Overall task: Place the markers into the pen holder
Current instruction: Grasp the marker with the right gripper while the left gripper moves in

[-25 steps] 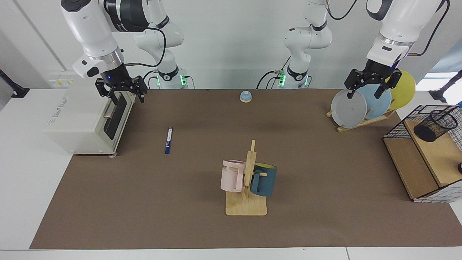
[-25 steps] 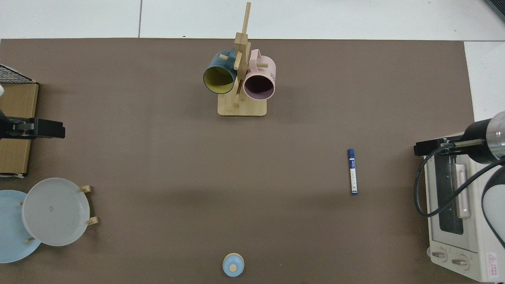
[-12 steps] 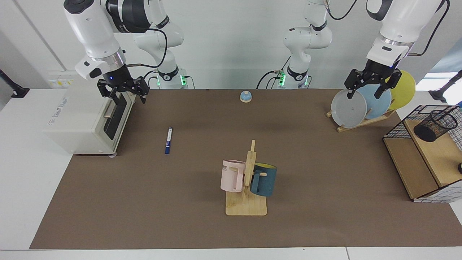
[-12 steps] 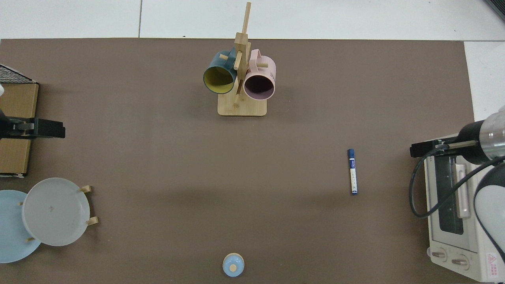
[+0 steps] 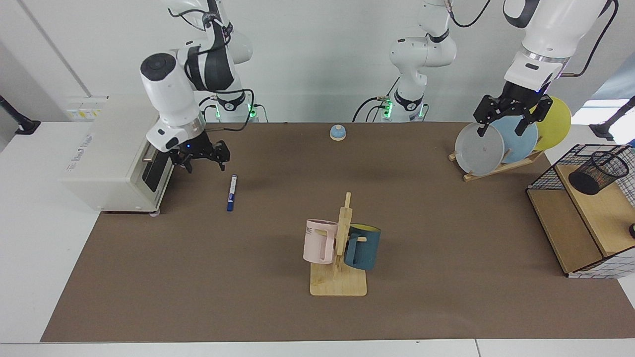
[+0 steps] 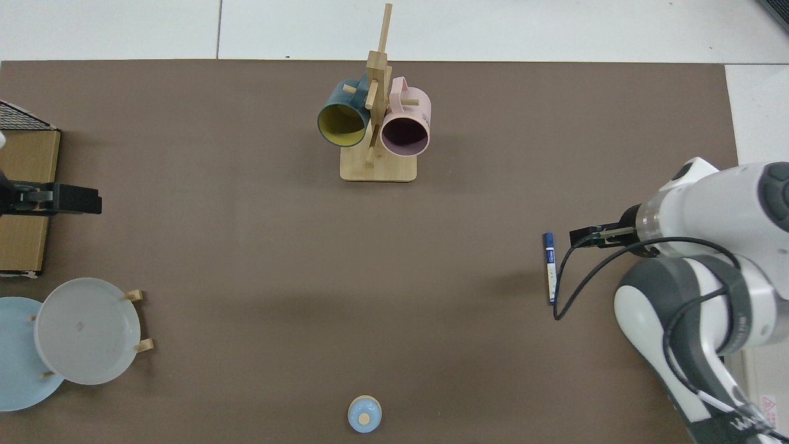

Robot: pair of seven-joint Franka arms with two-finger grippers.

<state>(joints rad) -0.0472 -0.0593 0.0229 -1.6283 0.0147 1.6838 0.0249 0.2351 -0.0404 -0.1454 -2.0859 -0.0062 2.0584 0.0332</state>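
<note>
The marker [image 5: 231,192], white with a blue cap and blue end, lies flat on the brown mat, also seen as marker [image 6: 550,268] in the top view. My right gripper [image 5: 204,163] hangs open near it, well above the mat between the oven and the marker, shown as right gripper [image 6: 587,237] from above. The pen holder [image 5: 598,172], a black mesh cup, stands upright on the wooden shelf at the far side; the top view does not show it. My left gripper [image 5: 499,131] waits open in front of the plates, empty.
A white toaster oven [image 5: 116,163] stands behind the right gripper. A mug tree [image 5: 342,248] with a pink and a teal mug sits mid-mat. Plates lean in a rack [image 5: 488,146], a blue bell [image 5: 338,132] is at the back, and a wire basket frame [image 5: 578,163] surrounds the shelves.
My right arm has swung down and away from the oven toward the marker, bringing its gripper lower, near the cap end. The marker and the left arm have not moved.
</note>
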